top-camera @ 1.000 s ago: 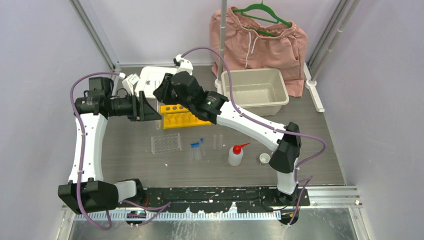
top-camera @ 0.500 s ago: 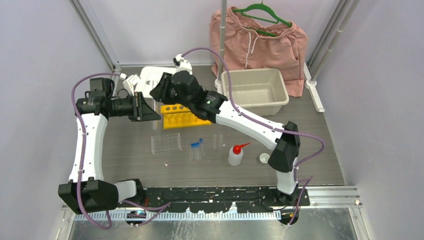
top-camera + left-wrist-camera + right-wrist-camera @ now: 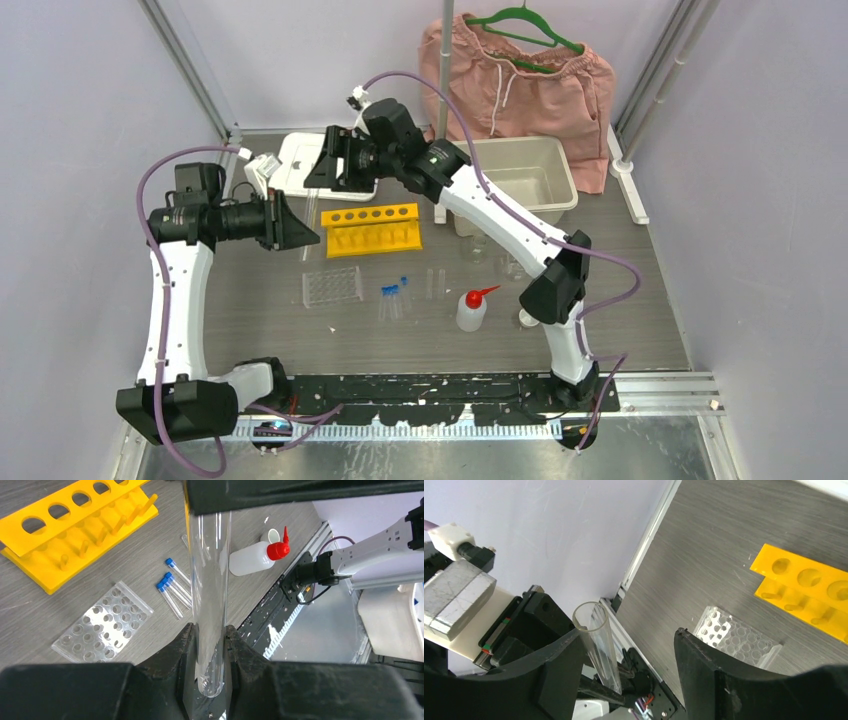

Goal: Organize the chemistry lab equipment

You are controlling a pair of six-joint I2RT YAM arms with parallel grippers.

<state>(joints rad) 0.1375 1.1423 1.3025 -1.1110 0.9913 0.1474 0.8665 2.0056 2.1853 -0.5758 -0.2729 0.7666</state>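
My left gripper [image 3: 210, 645] is shut on the rounded bottom of a large clear test tube [image 3: 210, 580]. It holds the tube above the table left of the yellow rack [image 3: 371, 228]. My right gripper [image 3: 626, 632] is open, with the jaws wide apart. The tube's open rim [image 3: 591, 615] stands by its left finger, not gripped. In the top view the right gripper [image 3: 335, 165] hovers behind the left gripper [image 3: 292, 225]. The clear rack [image 3: 332, 286], blue-capped tubes [image 3: 392, 297], white squeeze bottle [image 3: 471, 309] and two small beakers [image 3: 478, 245] stand on the table.
The beige tub [image 3: 520, 180] stands at the back right and its white lid [image 3: 298, 158] at the back left. Pink shorts [image 3: 520, 75] hang behind. A tiny white cup [image 3: 273, 535] sits by the bottle. The right arm spans the table's middle right.
The right arm has swung back, uncovering the yellow rack and the beakers. Its gripper has opened behind the left gripper. The left gripper has closed on the tube and has shifted slightly.
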